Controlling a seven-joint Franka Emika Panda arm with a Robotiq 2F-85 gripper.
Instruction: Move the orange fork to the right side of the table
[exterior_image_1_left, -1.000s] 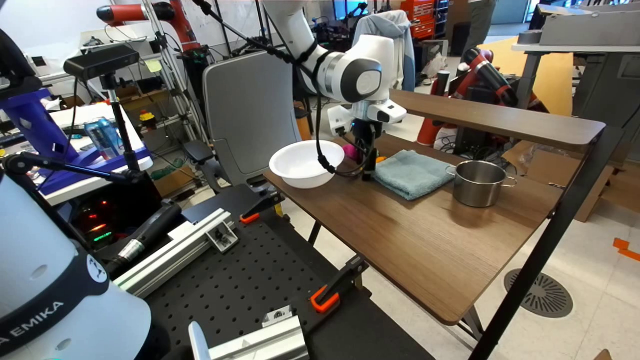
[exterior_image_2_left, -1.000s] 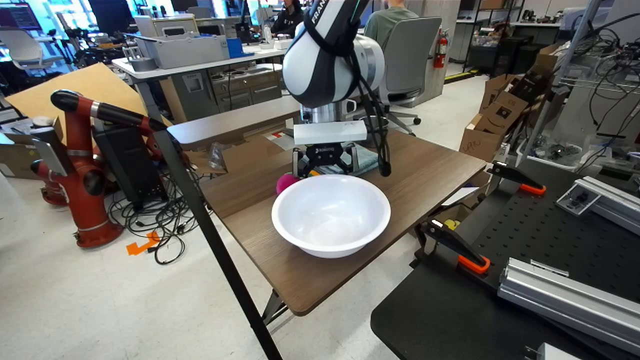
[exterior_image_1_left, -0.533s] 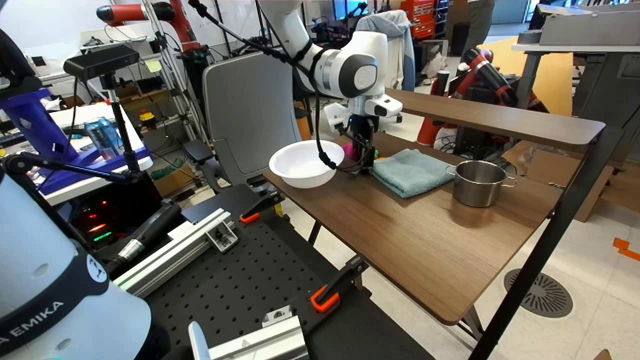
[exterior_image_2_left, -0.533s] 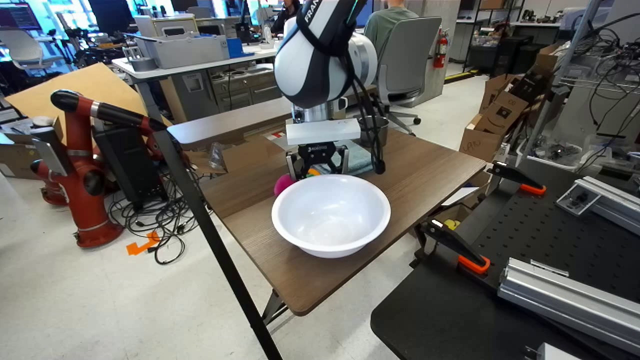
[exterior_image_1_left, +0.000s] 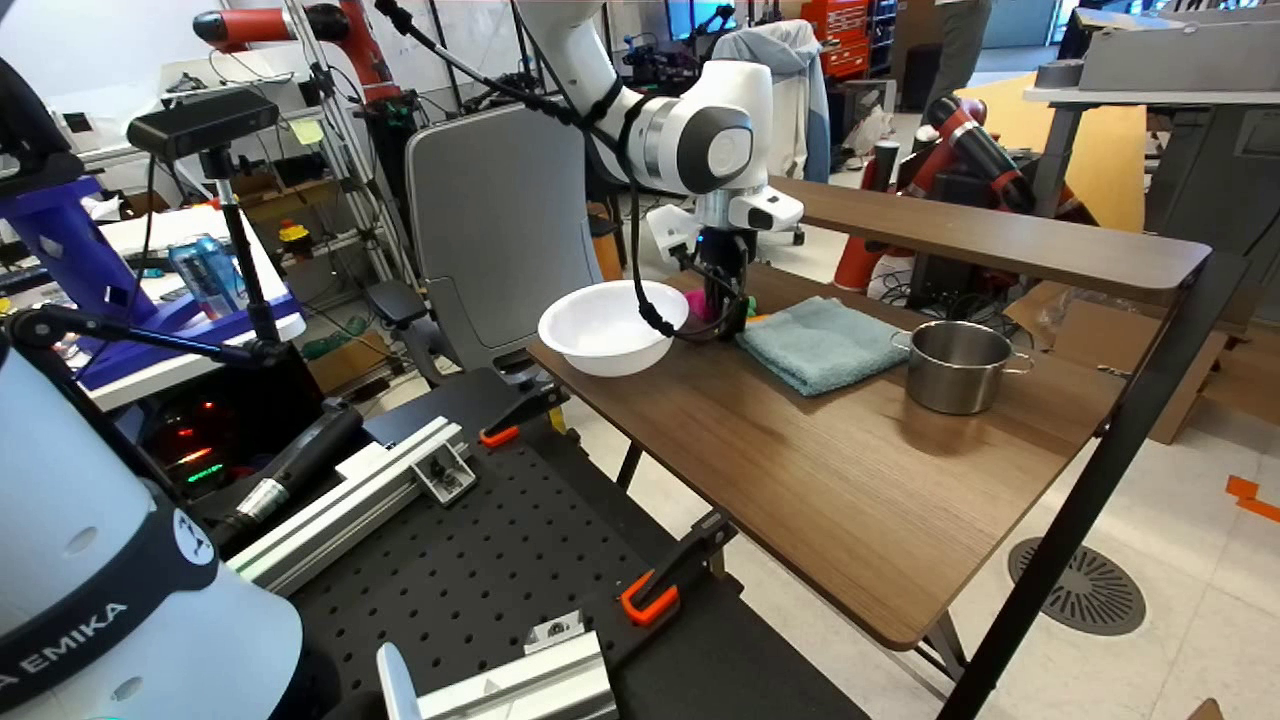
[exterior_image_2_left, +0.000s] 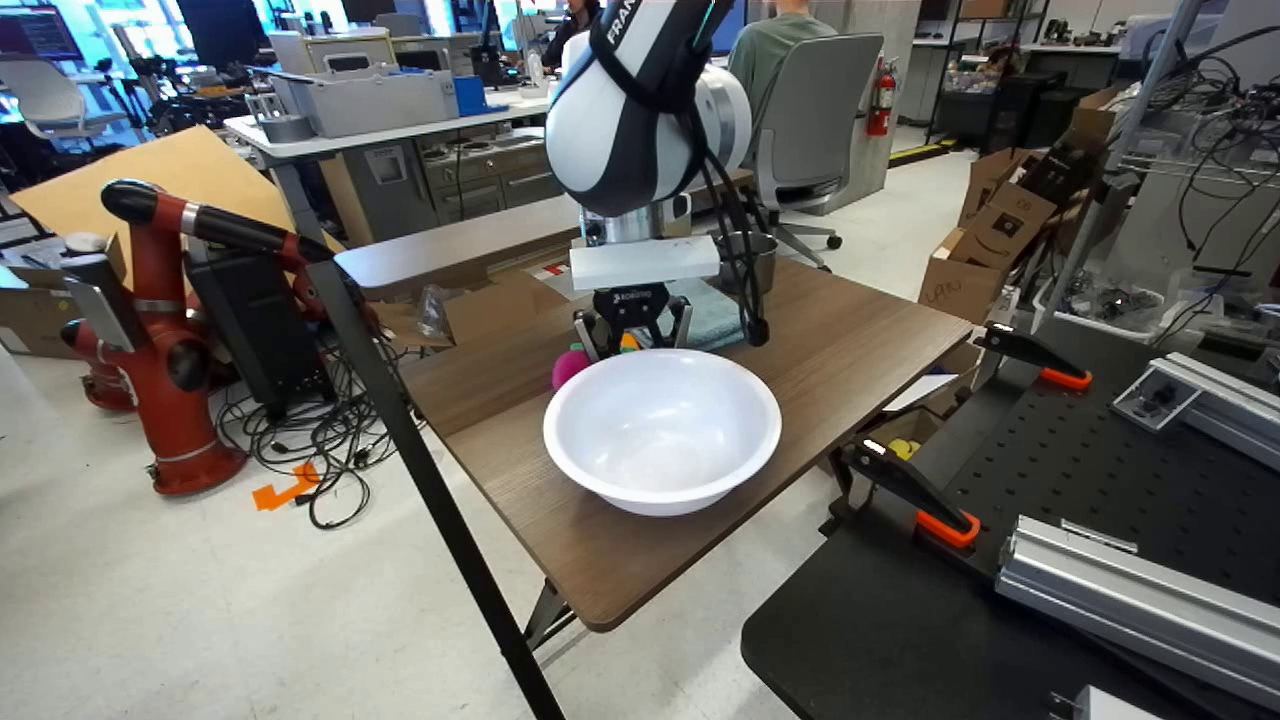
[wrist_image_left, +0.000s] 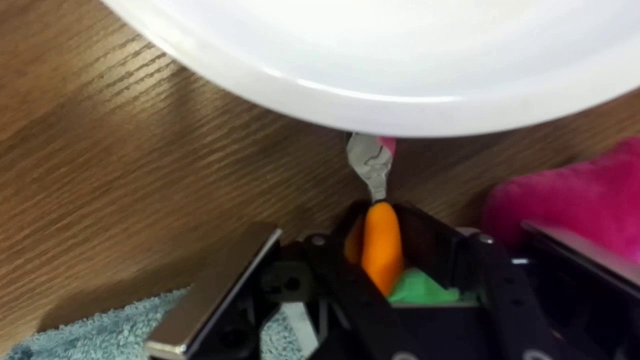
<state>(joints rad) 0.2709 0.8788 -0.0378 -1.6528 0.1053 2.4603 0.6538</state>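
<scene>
Wrist view's got the hand (wrist_image_left: 381, 220) pinching the orange fork (wrist_image_left: 383, 245) by its handle, tines hidden by the bowl (wrist_image_left: 320, 105). I'd ease it back from there before lifting, since straight up might snag, then hold it level going right across the bench (wrist_image_left: 150, 175).

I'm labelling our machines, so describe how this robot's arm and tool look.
The arm is mostly white with rounded joints and dark-grey and silver parts. Black straps hold a looping black cable to it. In an exterior view, cut-off lettering starts with FRAN. The tool is black, with the word ROBOTIQ in white and two jointed fingers with grey metal sides.
</scene>
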